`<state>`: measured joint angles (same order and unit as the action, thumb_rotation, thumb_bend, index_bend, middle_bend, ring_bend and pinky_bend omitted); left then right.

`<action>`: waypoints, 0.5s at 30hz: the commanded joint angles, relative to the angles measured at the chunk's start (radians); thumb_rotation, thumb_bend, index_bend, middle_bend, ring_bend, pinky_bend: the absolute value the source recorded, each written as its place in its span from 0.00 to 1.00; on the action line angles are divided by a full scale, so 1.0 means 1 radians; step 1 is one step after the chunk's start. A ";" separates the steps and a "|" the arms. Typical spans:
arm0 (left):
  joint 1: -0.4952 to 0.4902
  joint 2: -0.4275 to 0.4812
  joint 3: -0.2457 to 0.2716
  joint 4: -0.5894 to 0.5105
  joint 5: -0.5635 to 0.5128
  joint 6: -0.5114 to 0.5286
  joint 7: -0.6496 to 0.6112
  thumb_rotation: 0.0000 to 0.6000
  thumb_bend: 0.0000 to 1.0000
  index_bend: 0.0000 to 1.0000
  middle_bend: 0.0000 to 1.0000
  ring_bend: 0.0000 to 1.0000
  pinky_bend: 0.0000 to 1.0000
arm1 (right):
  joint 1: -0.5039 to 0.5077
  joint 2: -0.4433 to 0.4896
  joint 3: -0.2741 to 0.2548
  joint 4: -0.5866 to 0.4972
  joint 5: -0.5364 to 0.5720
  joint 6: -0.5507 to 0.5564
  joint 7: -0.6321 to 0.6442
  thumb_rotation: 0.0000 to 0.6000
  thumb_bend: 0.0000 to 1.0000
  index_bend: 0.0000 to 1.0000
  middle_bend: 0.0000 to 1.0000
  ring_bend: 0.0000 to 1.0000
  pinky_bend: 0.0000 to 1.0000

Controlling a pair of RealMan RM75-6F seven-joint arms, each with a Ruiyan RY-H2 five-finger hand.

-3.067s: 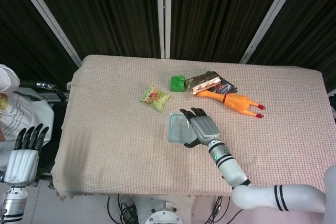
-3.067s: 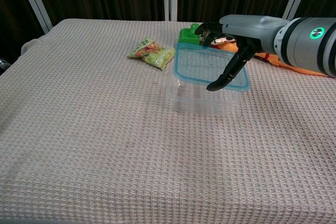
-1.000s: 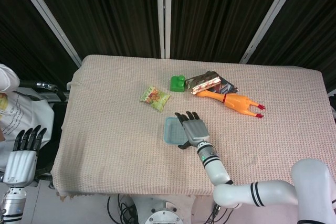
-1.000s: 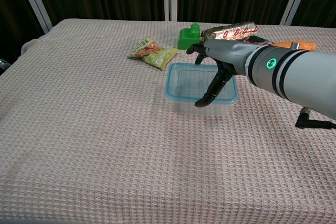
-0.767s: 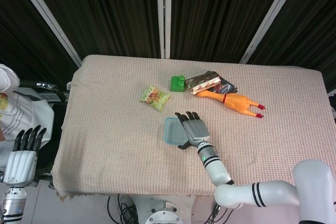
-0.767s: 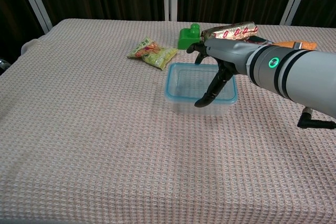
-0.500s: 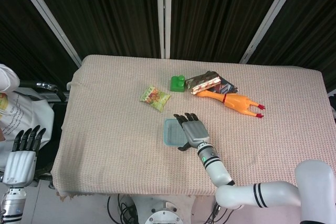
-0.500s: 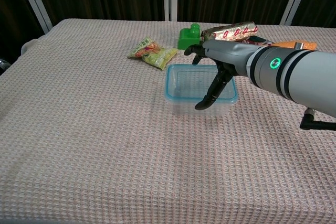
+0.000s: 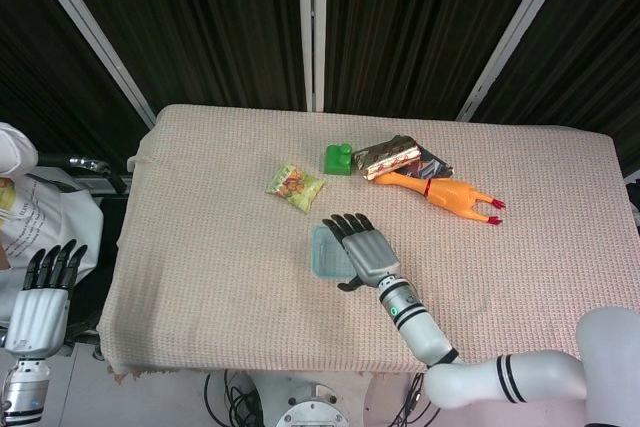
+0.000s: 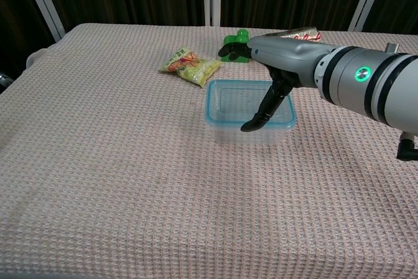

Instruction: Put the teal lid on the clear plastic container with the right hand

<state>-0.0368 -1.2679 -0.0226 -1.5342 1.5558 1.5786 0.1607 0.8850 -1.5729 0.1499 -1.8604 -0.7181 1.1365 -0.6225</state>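
chest view: right hand (image 10: 264,63) over teal lid (image 10: 230,104) on clear plastic container (image 10: 225,132)

The lid (image 10: 225,110) sits on the container (image 10: 248,134), behind it a snack packet (image 10: 188,65).

Bright, even overhead light, soft shadows, both views sharp, backdrop dark.

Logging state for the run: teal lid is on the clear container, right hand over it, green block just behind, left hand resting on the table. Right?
One error: the left hand is not on the table; the head view shows it off the table's left edge, fingers apart. The rest holds: teal lid sits on the clear container, right hand over it, green block behind.
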 commanded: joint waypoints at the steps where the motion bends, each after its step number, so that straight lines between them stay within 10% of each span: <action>1: 0.003 0.000 0.002 -0.003 0.002 0.004 0.005 1.00 0.04 0.07 0.02 0.00 0.00 | -0.051 0.072 -0.078 -0.042 -0.203 -0.043 0.090 1.00 0.00 0.00 0.25 0.00 0.00; 15: 0.021 0.003 0.008 -0.021 0.006 0.024 0.019 1.00 0.04 0.07 0.02 0.00 0.00 | -0.154 0.148 -0.190 -0.050 -0.334 -0.010 0.102 1.00 0.00 0.00 0.29 0.00 0.00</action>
<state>-0.0163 -1.2649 -0.0150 -1.5551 1.5615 1.6023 0.1793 0.7409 -1.4321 -0.0308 -1.9100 -1.0423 1.1217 -0.5282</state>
